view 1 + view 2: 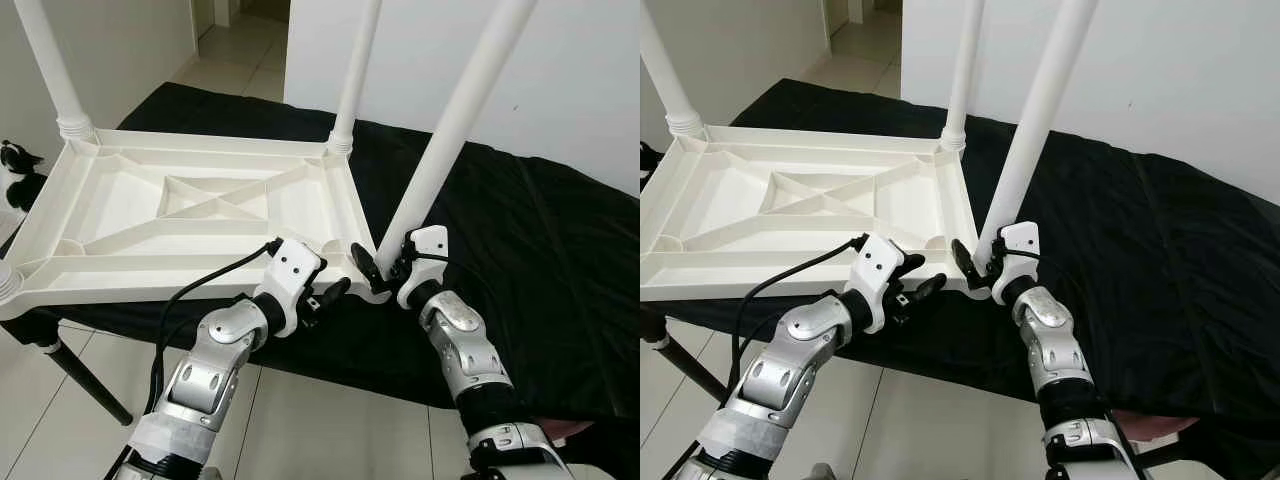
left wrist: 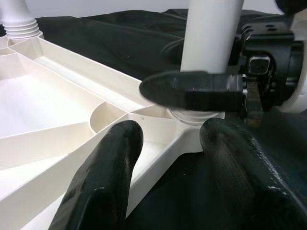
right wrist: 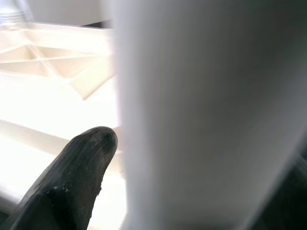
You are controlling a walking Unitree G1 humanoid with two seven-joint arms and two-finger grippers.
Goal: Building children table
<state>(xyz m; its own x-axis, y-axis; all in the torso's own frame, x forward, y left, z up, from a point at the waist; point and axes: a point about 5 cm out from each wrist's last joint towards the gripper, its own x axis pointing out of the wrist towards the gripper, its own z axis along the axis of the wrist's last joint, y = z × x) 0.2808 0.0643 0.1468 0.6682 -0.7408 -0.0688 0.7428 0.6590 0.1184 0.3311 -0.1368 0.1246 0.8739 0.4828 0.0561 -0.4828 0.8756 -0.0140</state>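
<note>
Two black fingers of the right gripper (image 1: 385,268) are closed around the foot of a white table leg (image 1: 455,120), right where it enters the near corner socket of the upturned white tabletop (image 1: 150,205); in the right wrist view one finger (image 3: 72,177) presses against the side of the leg, which stands blurred and close in front of the lens. The leg leans, rising up and toward the robot's right, away from the corner. The left gripper (image 1: 325,297) sits just beside that same corner on the robot's left, its fingers parted and holding nothing; in the left wrist view its two fingertips (image 2: 110,167) straddle the rim of the tabletop, with the right gripper and the base of the leg straight ahead of them. A black cable (image 1: 215,275) loops from the left wrist back along the silver forearm. The tabletop lies underside up, its ribs forming a crossed pattern inside a raised rim, resting on a black cloth (image 1: 540,240) that covers the surface beneath. Two more white legs are already fitted and stand upright in the far corners: one at the far left (image 1: 50,70) and one at the far right (image 1: 358,70), each with a ribbed collar at its base. Beneath the cloth a dark support leg (image 1: 85,380) slants down to the pale tiled floor (image 1: 330,430). White walls stand behind, with an open doorway beyond.
</note>
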